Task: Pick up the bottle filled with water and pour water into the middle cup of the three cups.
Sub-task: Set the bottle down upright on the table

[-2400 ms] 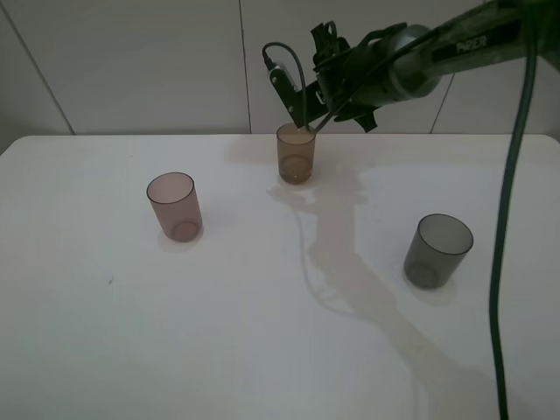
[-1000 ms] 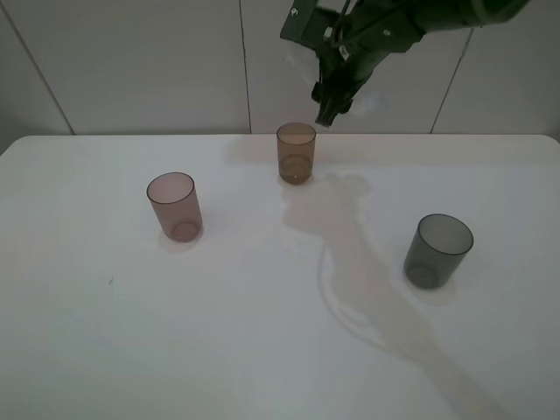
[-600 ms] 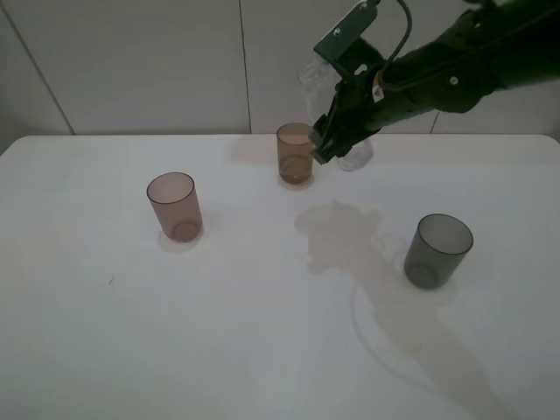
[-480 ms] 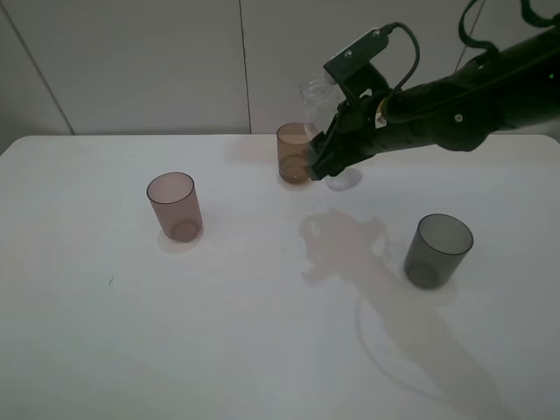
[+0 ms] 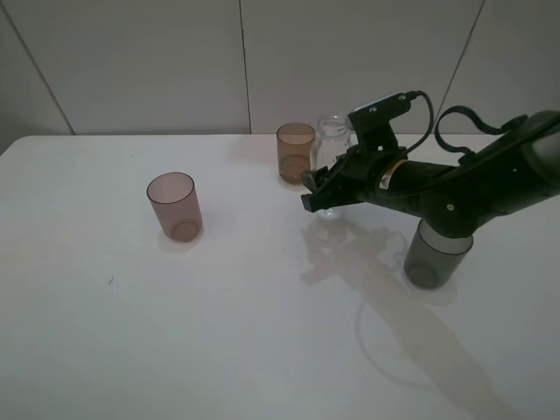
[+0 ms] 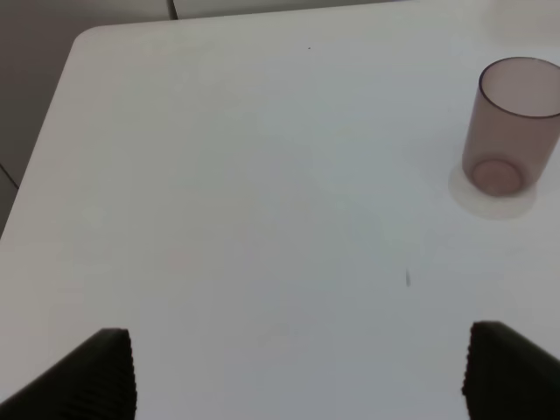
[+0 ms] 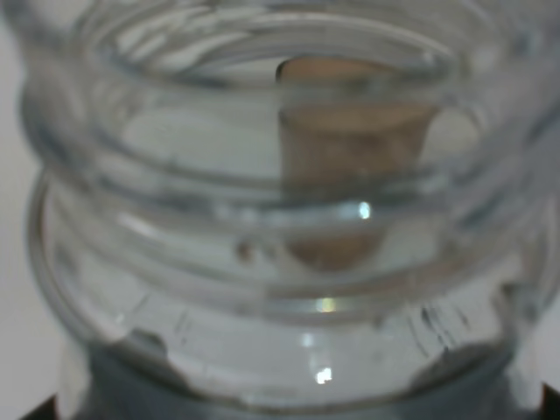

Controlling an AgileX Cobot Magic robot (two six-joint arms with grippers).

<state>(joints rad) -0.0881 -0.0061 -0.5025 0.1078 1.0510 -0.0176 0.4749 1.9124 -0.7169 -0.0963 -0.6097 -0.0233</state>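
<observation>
The clear bottle [image 5: 331, 144] is upright just right of the amber-brown middle cup [image 5: 295, 153], low over the table or on it; I cannot tell which. My right gripper [image 5: 325, 191] is shut on the bottle's lower body. In the right wrist view the bottle's threaded neck [image 7: 280, 219] fills the frame, and the amber cup [image 7: 354, 131] shows through it. The mauve-pink cup [image 5: 173, 206] stands at the left and the dark grey cup [image 5: 433, 258] at the right, partly behind my right arm. My left gripper [image 6: 297, 376] is open and empty, with the pink cup [image 6: 512, 127] well ahead of it.
The white table [image 5: 219, 324] ends at a pale panelled wall behind the amber cup. My right arm [image 5: 472, 188] and its cable stretch over the grey cup. The table's left edge [image 6: 52, 114] shows in the left wrist view.
My right arm has come down and toward me from above the amber cup. The bottle has gone from tilted over the cup to upright beside it. The cups have not moved.
</observation>
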